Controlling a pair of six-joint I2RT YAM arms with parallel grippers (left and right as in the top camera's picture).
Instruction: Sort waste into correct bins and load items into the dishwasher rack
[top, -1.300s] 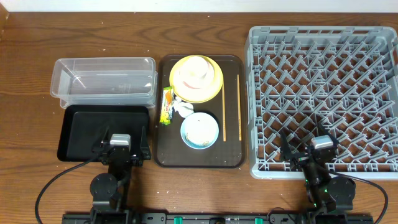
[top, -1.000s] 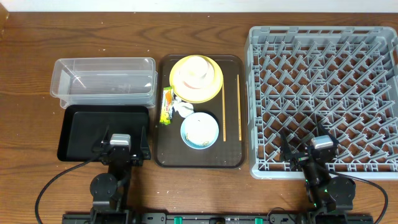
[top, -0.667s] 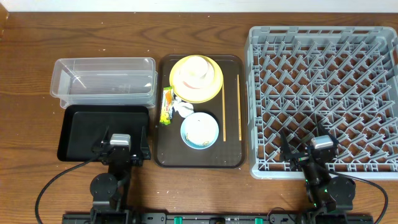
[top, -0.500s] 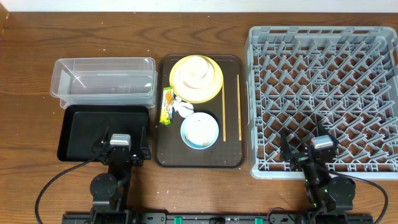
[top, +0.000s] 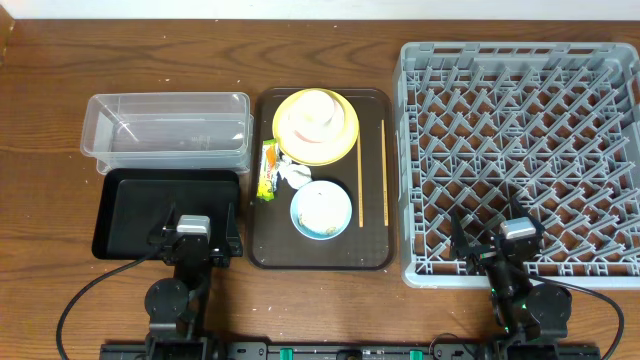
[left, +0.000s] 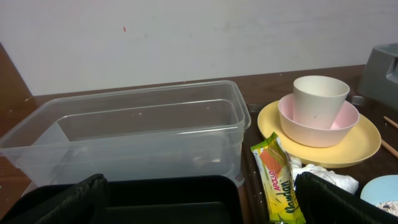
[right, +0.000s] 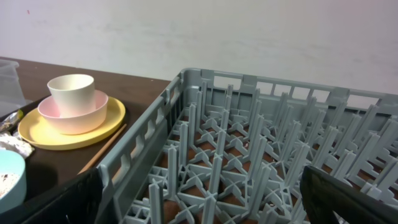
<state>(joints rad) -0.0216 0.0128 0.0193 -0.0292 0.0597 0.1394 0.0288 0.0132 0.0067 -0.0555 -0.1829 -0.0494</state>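
The snack wrapper (top: 267, 170), the tissue (top: 293, 175) and a blue bowl (top: 300, 222) holding rice (top: 322, 205) lie on the brown serving tray. Behind them a yellow plate (top: 335, 152) carries a pink bowl (top: 290, 122) with a white cup (top: 312, 105) inside. Two chopsticks (top: 360, 185) lie along the tray's right side. The clear tub (top: 165, 130) and the black tray (top: 140, 200) are on the left, and the grey rack (top: 520, 150) is on the right. My left gripper (top: 197, 238) is open over the black tray's near edge. My right gripper (top: 505, 245) is open over the rack's near edge.
The dark brown serving tray (top: 320, 255) sits between the bins and the rack. Bare wooden table shows behind and to the far left. In the left wrist view the wrapper (left: 277, 180) lies just right of the clear tub (left: 137, 130).
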